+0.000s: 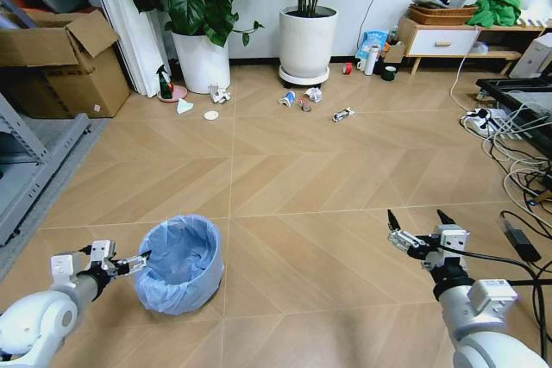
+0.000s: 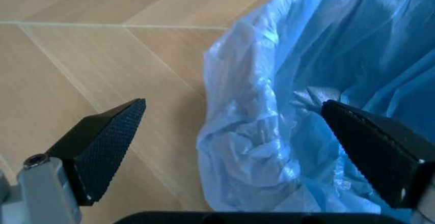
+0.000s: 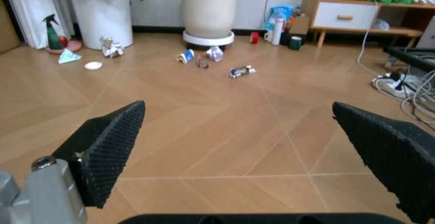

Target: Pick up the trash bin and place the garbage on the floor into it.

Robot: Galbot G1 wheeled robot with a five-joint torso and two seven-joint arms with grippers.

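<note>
The trash bin, lined with a crinkly light blue bag, stands on the floor at the near left. My left gripper is open at its left side, one finger outside the rim and one inside. My right gripper hangs open over bare boards at the near right. The garbage lies far ahead by the pots: a paper wad, a white disc, a blue-white can, a red wrapper, another wad and a dark wrapper.
Two big white plant pots stand at the back wall, a green spray bottle beside them. A cardboard box and metal shelf line the left. Cables and a power strip crowd the right.
</note>
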